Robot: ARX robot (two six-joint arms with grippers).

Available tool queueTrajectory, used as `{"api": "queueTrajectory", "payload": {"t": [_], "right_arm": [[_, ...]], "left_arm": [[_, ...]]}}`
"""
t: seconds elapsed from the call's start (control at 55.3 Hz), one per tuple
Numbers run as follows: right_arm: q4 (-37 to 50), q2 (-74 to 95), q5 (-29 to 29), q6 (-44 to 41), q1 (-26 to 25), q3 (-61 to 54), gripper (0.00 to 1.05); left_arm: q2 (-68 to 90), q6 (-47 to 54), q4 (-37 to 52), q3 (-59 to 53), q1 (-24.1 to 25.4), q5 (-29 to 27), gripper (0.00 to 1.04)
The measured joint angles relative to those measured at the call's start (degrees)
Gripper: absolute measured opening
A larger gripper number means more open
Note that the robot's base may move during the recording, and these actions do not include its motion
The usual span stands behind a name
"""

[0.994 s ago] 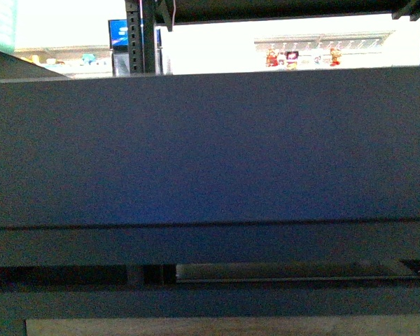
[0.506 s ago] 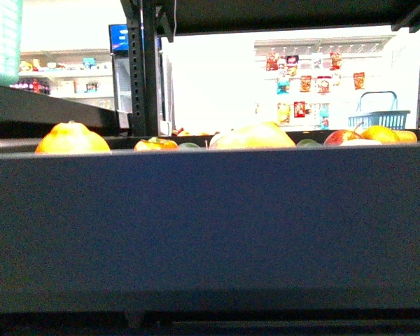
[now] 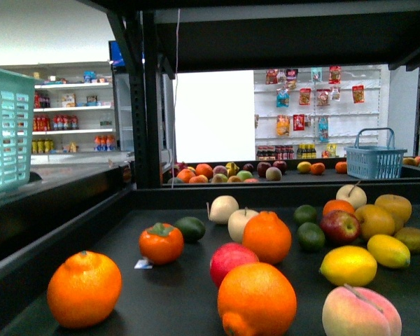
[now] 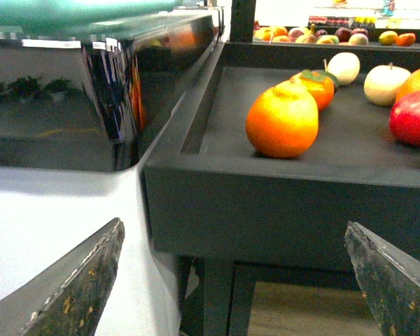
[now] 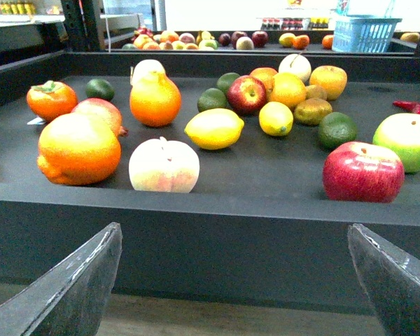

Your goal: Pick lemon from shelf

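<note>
Right wrist view: right hand [image 5: 232, 234] wide open, empty

Black shelf [image 3: 175, 290] tray carries loose fruit, front view: orange [image 3: 84, 288] lower left, second orange [image 3: 256, 299] btm centre, peach [image 3: 361, 313] lower right, lemon [image 3: 348, 265] just above it, persimmon [image 3: 161, 242] centre-left, red apple [image 3: 340, 225] mid-right, lime [image 3: 311, 236] beside apple.

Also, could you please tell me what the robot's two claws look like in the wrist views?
The left claw has two dark, wedge-shaped fingers with rough, worn surfaces flecked with yellowish marks. The right claw has matching dark wedge fingers, smoother and slightly glossy. No cables or markings show, and the front view shows neither arm.
</note>
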Motion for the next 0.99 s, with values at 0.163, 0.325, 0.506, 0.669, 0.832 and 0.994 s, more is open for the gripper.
{"api": "queueTrajectory", "payload": {"t": [0.163,0.325,0.506,0.669,0.832,0.994], "right_arm": [[0.00,0.00,-0.02,-0.04,0.00,0.00,0.97],[0.00,0.00,0.00,0.00,0.00,0.00,0.97],[0.00,0.00,-0.02,-0.07,0.00,0.00,0.97],[0.00,0.00,0.00,-0.07,0.00,0.00,0.97],[0.00,0.00,-0.02,-0.04,0.00,0.00,0.97],[0.02,0.00,-0.04,-0.02,0.00,0.00,0.97]], "left_arm": [[0.00,0.00,0.00,0.00,0.00,-0.04,0.97],[0.00,0.02,0.00,0.00,0.00,-0.02,0.97],[0.00,0.00,0.00,0.00,0.00,-0.04,0.97],[0.00,0.00,0.00,0.00,0.00,-0.02,0.97],[0.00,0.00,0.00,0.00,0.00,-0.02,0.97],[0.02,0.00,0.00,0.00,0.00,-0.04,0.97]]}}
